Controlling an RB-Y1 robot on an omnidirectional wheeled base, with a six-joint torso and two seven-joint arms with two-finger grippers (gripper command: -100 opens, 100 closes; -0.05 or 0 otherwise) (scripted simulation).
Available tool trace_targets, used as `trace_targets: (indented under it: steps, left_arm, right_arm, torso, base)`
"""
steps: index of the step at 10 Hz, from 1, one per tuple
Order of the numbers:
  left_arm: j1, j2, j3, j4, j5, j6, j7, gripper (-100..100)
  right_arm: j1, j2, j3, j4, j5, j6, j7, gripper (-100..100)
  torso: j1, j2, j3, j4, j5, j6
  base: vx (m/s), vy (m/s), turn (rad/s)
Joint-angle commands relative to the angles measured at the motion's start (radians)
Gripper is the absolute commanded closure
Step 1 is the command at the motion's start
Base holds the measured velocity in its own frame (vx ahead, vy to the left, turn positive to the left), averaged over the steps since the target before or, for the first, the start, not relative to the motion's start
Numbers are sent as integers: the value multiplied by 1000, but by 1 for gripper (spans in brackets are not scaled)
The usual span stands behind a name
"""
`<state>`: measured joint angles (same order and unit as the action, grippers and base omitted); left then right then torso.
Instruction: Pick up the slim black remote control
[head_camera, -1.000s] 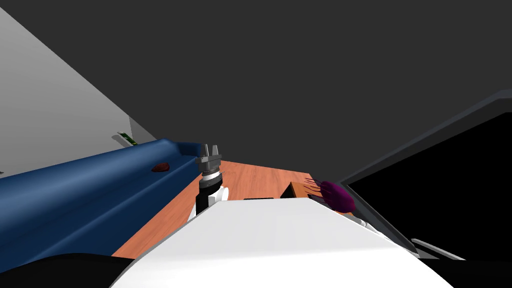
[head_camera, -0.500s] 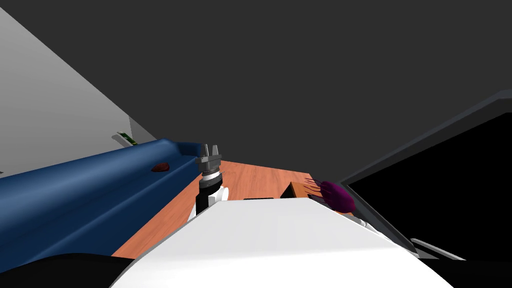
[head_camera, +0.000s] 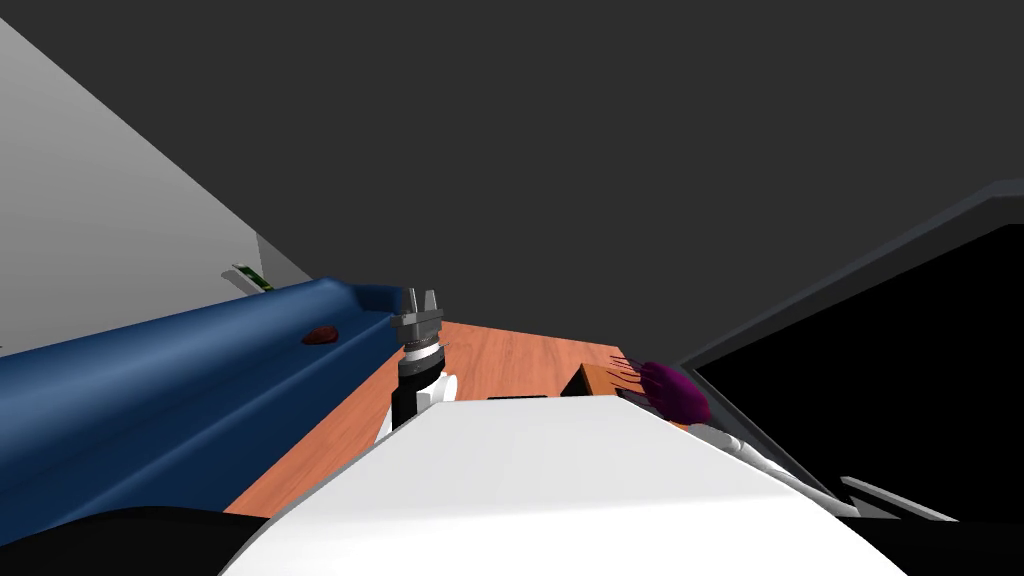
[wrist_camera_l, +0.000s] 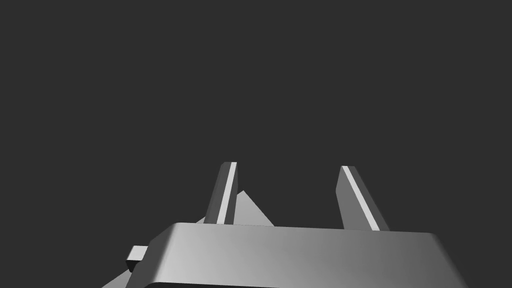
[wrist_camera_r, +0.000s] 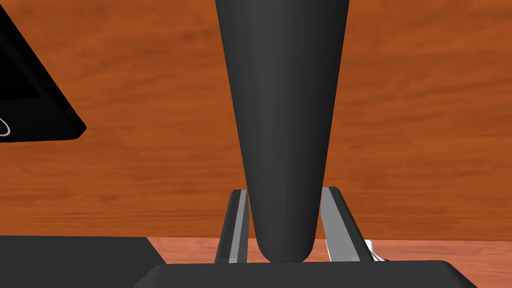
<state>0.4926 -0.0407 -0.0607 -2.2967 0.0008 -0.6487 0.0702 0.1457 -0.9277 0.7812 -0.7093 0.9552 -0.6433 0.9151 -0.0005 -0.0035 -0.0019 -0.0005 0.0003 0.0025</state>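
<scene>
**A:** Where is the remote?

**B:** The remote (wrist_camera_r: 282, 115) lies lengthwise between the fingers (wrist_camera_r: 238, 225) of the right end effector (wrist_camera_r: 285, 190). Its rounded end sits close to the hand's dark body. The rest runs away from the hand over the reddish wooden worktop (wrist_camera_r: 425, 125).

**A:** Is it clamped?

**B:** Yes, both fingers press against its sides. I cannot tell whether it touches the worktop.

**A:** Anything near it?

**B:** A flat black slab (wrist_camera_r: 35, 100) with a thin white line on it lies on the worktop. It is off to one side of the remote and apart from it.

**A:** And the other arm?

**B:** The left end effector (head_camera: 421, 297) stands upright just beside the end of a blue sofa (head_camera: 180, 390), above the wooden floor. In the left wrist view its two fingers stand well apart against a flat dark grey plane.

**A:** What else does the head view give?

**B:** A small red-brown thing (head_camera: 321, 334) rests on the sofa. On my right a purple thing (head_camera: 675, 392) with thin dark spikes sits at the worktop's side, just beside a black area (head_camera: 900, 380). A light grey wall (head_camera: 80, 200) rises behind the sofa.
</scene>
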Motion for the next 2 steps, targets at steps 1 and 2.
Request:
trace_targets:
  steps: [1,2]
  left_arm:
    - [0,0,0,0,0,0,0,0]
    - [0,0,0,0,0,0,0,0]
  right_arm:
    - [0,0,0,0,0,0,0,100]
    - [-1,-4,-1,0,0,-4,0,0]
  torso:
    - [0,0,0,0,0,0]
    - [0,0,0,0,-1,0]
  base:
    - [0,0,0]
    - [0,0,0]
